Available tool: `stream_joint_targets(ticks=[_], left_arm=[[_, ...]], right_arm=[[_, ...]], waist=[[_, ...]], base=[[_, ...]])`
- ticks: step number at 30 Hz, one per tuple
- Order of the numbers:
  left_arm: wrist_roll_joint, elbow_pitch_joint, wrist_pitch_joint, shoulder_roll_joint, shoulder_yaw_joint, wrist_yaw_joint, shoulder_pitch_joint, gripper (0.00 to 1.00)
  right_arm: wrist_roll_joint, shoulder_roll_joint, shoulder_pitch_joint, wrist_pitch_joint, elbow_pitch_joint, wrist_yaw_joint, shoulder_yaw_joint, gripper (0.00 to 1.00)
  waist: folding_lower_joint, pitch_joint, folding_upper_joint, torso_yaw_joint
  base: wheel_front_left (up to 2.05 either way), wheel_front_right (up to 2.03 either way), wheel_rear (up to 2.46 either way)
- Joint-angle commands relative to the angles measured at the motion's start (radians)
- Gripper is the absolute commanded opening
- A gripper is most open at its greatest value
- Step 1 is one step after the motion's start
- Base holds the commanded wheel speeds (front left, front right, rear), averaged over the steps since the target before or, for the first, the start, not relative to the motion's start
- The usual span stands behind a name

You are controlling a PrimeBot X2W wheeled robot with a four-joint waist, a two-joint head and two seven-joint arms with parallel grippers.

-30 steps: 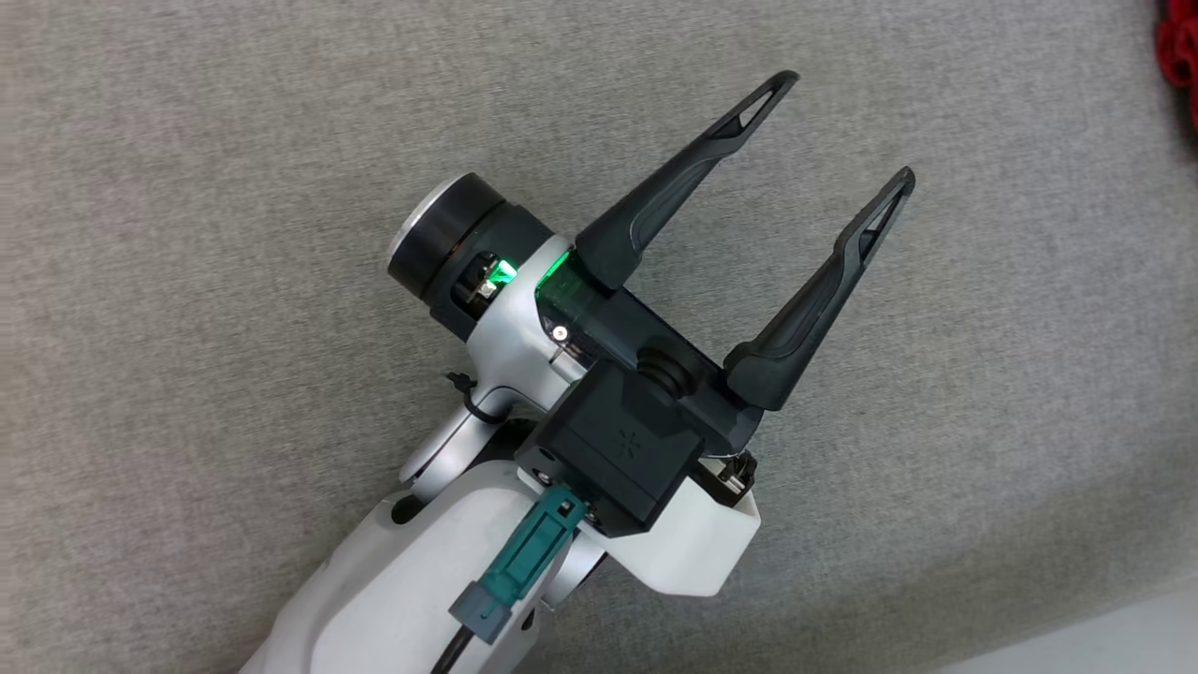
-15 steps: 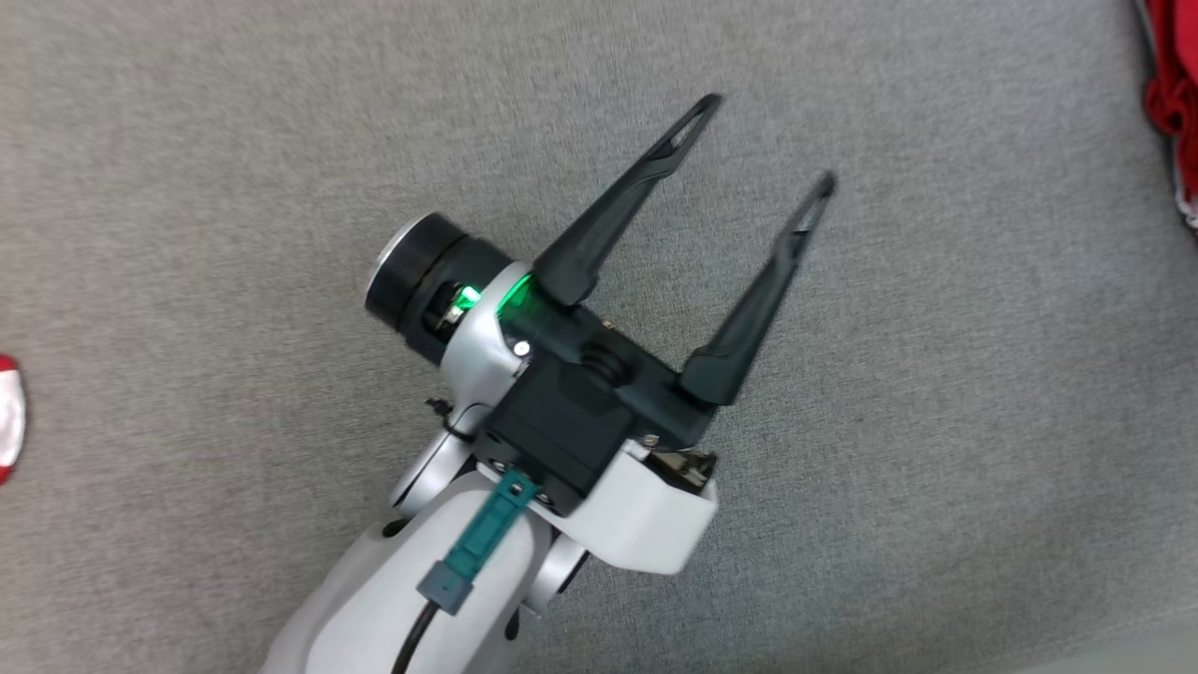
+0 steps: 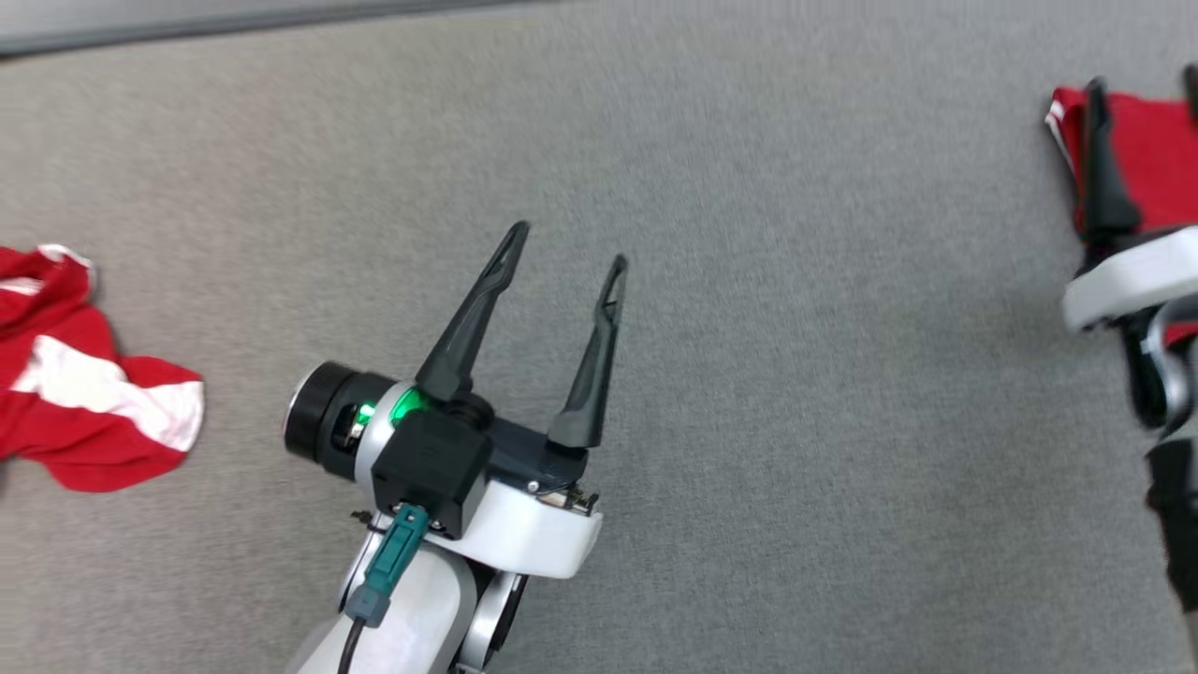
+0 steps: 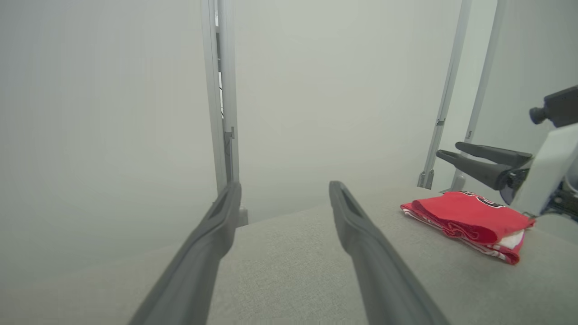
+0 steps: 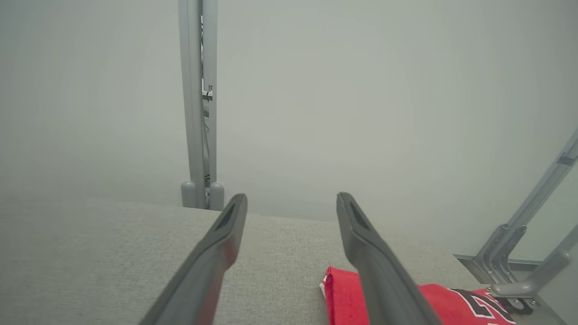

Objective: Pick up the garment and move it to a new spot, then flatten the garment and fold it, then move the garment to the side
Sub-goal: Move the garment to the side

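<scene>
The left gripper (image 3: 568,248) hung over the middle of the grey cloth-covered table (image 3: 796,374) with its two dark fingers spread wide. Nothing was between them and they touched nothing. In the left wrist view the same gripper (image 4: 284,186) showed bare table between its fingers. A green light (image 3: 404,408) glowed on its wrist, and a teal plug (image 3: 386,562) sat at the back of the black camera block.

The right gripper (image 3: 1142,84) stood at the right edge of the head view, over the folded garment (image 3: 1146,159). Its fingers were spread too, and they gripped nothing. From the left wrist view this gripper (image 4: 449,150) pointed out above the garment (image 4: 469,216), clear of it. In the right wrist view the gripper (image 5: 291,198) had mostly table between its fingers, and the garment (image 5: 347,293) lay low under the right-hand finger.

The folded garment was red with white trim, at the right end of the table near a slanted metal leg (image 5: 533,216). Black figures edged in white (image 5: 474,307) showed on it, but they were cut off and could not be read.

A crumpled garment (image 3: 84,412), red with white bands, lay at the left end of the table, well apart from both grippers.
</scene>
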Motion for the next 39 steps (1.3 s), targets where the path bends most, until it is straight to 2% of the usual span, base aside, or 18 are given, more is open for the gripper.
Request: stream_joint_targets(ticks=[1,5,6,9,17,23,26,31,39], left_arm=[[-0.011,0.019,-0.013,0.006,0.015,0.016,0.027,1.00],[-0.028,0.049,-0.018,0.013,0.043,0.042,0.067,1.00],[-0.049,0.065,-0.023,0.012,0.062,0.055,0.095,1.00],[-0.077,0.082,-0.032,0.011,0.081,0.065,0.129,1.00],[-0.128,0.152,-0.074,0.022,0.136,0.084,0.243,1.00],[-0.132,0.215,-0.093,0.013,0.183,0.088,0.300,1.00],[-0.119,0.208,-0.095,-0.001,0.220,0.073,0.318,1.00],[-0.069,0.184,-0.094,-0.009,0.246,0.002,0.359,1.00],[0.024,0.160,-0.095,-0.026,0.296,-0.071,0.417,1.00]], right_arm=[[0.066,0.015,0.048,-0.006,-0.021,0.000,0.048,1.00],[0.136,0.022,0.109,-0.006,-0.054,0.000,0.124,1.00],[0.166,0.031,0.153,-0.006,-0.073,0.000,0.169,1.00],[0.185,0.042,0.192,-0.006,-0.099,0.000,0.199,1.00],[0.213,0.099,0.362,-0.006,-0.242,0.000,0.200,1.00],[0.208,0.140,0.517,-0.006,-0.357,0.000,0.158,1.00],[0.166,0.140,0.570,-0.006,-0.393,0.000,0.150,1.00],[0.092,0.154,0.647,-0.006,-0.435,0.000,0.125,1.00],[0.069,0.183,0.726,-0.006,-0.456,0.000,0.099,1.00]], waist=[[0.0000,-0.101,0.0000,0.058],[0.0000,-0.160,0.0000,0.074],[0.0000,-0.199,0.0000,0.083],[0.0000,-0.236,0.0000,0.089],[0.0000,-0.327,0.0000,0.092],[0.0000,-0.365,0.0000,0.100],[0.0000,-0.377,0.0000,0.099],[0.0000,-0.394,0.0000,0.096],[0.0000,-0.412,0.0000,0.091]], base=[[0.00,0.00,0.00],[0.00,0.00,0.00],[0.00,0.00,0.00],[0.00,0.00,0.00],[0.00,0.00,0.00],[0.00,0.00,0.00],[0.00,0.00,0.00],[0.00,0.00,0.00],[0.00,0.00,0.00]])
